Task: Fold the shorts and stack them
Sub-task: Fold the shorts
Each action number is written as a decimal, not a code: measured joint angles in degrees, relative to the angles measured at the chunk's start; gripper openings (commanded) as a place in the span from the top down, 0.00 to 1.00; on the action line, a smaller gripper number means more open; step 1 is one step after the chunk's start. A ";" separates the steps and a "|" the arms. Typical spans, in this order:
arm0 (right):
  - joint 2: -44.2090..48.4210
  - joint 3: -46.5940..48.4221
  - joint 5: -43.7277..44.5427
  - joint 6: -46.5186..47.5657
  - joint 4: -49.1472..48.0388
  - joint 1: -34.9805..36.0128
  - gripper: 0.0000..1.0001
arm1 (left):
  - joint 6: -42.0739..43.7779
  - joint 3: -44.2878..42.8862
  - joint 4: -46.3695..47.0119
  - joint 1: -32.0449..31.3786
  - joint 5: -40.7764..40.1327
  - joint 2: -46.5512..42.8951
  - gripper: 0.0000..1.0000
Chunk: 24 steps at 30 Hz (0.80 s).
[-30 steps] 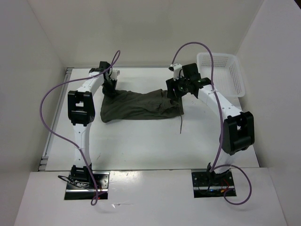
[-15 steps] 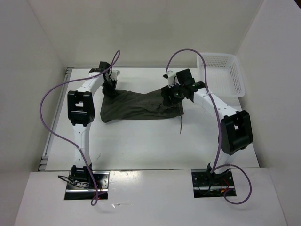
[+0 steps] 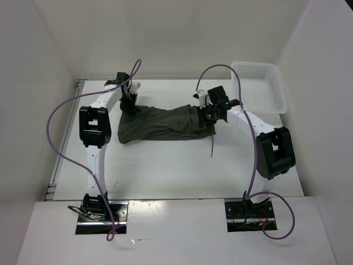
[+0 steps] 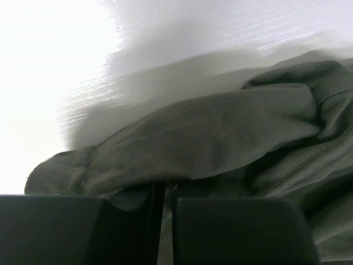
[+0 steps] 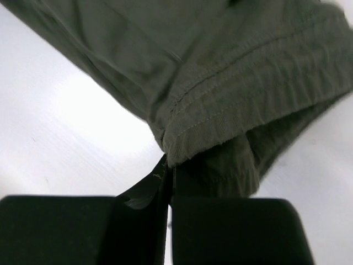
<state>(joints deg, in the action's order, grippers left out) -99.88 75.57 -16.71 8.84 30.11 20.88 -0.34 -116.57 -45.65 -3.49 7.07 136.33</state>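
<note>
The dark olive shorts (image 3: 160,124) lie spread across the back of the table, and their thin drawstring (image 3: 212,146) trails toward the front. My left gripper (image 3: 129,105) is at the cloth's back left corner. In the left wrist view it (image 4: 167,190) is shut on a fold of the shorts (image 4: 209,138). Over the right end is my right gripper (image 3: 209,114). In the right wrist view its jaws (image 5: 168,171) are shut, with the stitched hem corner of the shorts (image 5: 231,83) pinched at their tips.
A white plastic basket (image 3: 259,85) stands at the back right corner. White walls close in the table at the back and on both sides. Purple cables loop above both arms.
My right gripper has come down onto the right end of the shorts and closed from open to shut. The left arm and the cloth have not moved.
</note>
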 measured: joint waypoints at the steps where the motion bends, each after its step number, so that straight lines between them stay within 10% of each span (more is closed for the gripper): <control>1: 0.98 -1.22 -0.20 1.33 0.04 -0.61 1.00 | -0.02 -0.07 -0.04 0.00 -0.15 0.00 0.87; 13: 5.55 -14.08 -0.26 12.44 2.27 -3.63 1.00 | -0.09 -6.69 -1.79 -0.02 -2.73 3.54 0.86; 17: 4.61 -13.77 0.02 12.74 2.12 -3.65 0.57 | 0.00 -6.71 -1.81 0.00 -2.25 3.54 0.72; 24: 3.85 -11.45 -1.38 11.98 4.24 -5.16 0.10 | -0.13 -5.84 -1.29 0.07 0.26 2.64 0.18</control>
<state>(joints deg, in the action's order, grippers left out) -96.03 64.12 -18.09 20.82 34.35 15.73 -0.47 -122.41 -46.94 -3.42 7.33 138.98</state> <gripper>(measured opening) 0.795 0.736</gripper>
